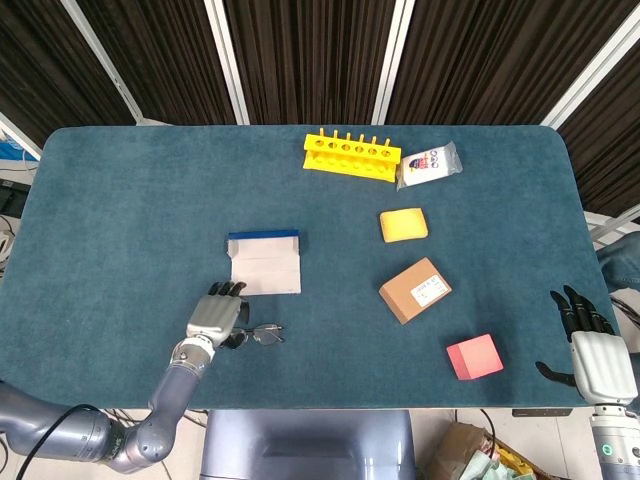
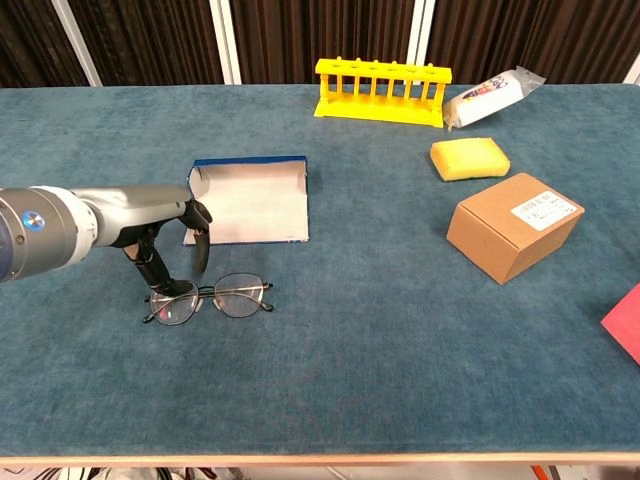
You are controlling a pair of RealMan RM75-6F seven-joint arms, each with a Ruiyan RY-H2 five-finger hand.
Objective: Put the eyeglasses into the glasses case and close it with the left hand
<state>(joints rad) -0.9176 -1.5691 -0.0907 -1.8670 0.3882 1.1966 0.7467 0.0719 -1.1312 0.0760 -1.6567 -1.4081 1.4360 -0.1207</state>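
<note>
The thin wire-framed eyeglasses (image 1: 257, 335) (image 2: 213, 297) lie flat on the blue cloth near the table's front edge. Just behind them the glasses case (image 1: 265, 266) (image 2: 249, 201) lies open, its pale lining up and a blue rim at the far side. My left hand (image 1: 215, 317) (image 2: 163, 238) hangs over the left end of the glasses, fingers apart and pointing down, with one fingertip (image 2: 166, 288) at the left lens. Nothing is lifted. My right hand (image 1: 596, 354) stays off the table's front right corner, fingers spread and holding nothing.
A yellow tube rack (image 1: 351, 156) (image 2: 381, 90) and a white packet (image 1: 430, 164) (image 2: 494, 93) stand at the back. A yellow sponge (image 1: 403, 224) (image 2: 469, 159), a cardboard box (image 1: 414, 289) (image 2: 513, 226) and a red block (image 1: 474, 357) lie to the right.
</note>
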